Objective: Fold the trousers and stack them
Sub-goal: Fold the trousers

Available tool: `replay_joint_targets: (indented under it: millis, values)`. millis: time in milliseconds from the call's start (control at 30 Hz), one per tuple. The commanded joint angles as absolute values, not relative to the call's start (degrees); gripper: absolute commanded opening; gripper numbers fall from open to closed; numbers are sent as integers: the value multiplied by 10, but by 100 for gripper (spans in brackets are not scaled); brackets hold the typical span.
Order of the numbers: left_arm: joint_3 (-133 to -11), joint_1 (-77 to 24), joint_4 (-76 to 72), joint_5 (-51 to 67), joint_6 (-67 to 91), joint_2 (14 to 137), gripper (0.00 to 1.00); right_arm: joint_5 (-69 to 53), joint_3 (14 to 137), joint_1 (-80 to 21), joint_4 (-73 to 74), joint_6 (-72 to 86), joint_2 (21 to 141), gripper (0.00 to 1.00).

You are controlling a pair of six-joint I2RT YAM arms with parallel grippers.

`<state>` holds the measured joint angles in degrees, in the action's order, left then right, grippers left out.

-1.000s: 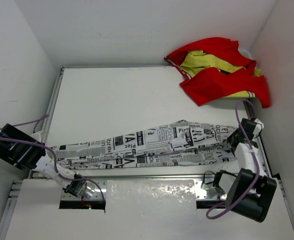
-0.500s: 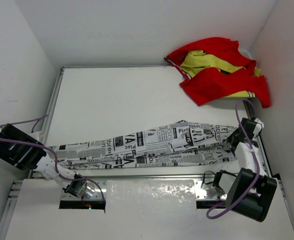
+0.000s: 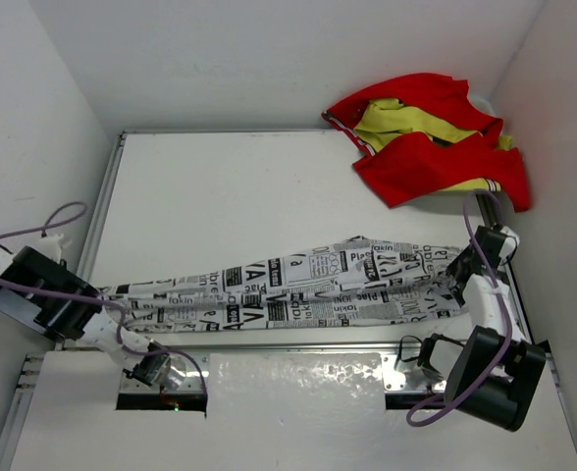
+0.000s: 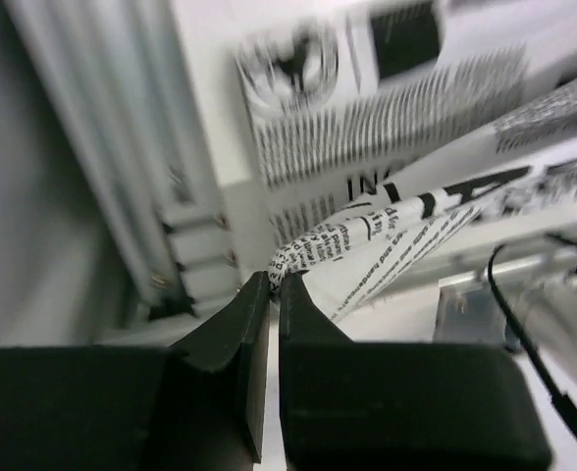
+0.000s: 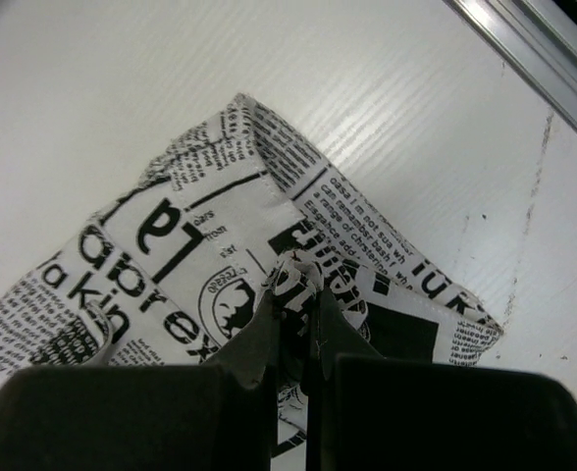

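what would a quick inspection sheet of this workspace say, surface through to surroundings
Surface: white table, faint dark scuffs near its right rail in the right wrist view.
Job's things: the trousers lie stretched in a long strip along the near edge, not yet folded.
Clutter: red and yellow garment bunched in the far right corner, apart from the trousers.
Grippers: left gripper shut on the strip's left end; right gripper shut on a pinch of cloth at its right end.
Cables: purple cables loop from both arms.
Surroundings: white walls on three sides; metal rail along the left edge.
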<state>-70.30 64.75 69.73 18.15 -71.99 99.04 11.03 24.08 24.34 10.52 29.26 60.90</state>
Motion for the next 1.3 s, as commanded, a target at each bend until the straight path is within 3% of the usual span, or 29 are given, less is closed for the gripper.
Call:
replay_joint_targets:
  millis: [0,300,500,633,800,1267]
  values:
    - [-758,630,664,320,-739,906,0,119,306,244,72,265,614,0]
    - [-776,574,495,428,-637,796,0,116,368,243,76,263,629,0]
    - [-642,647,533,389,-786,754,0,134,306,244,83,277,597,0]
    - [-571,752,594,360,-970,756,0,147,274,244,93,284,578,0]
    - [-515,817,560,301,-1032,785,0,183,244,245,105,289,579,0]
    - [-510,824,581,298,-1114,805,0,274,252,249,150,276,545,0]
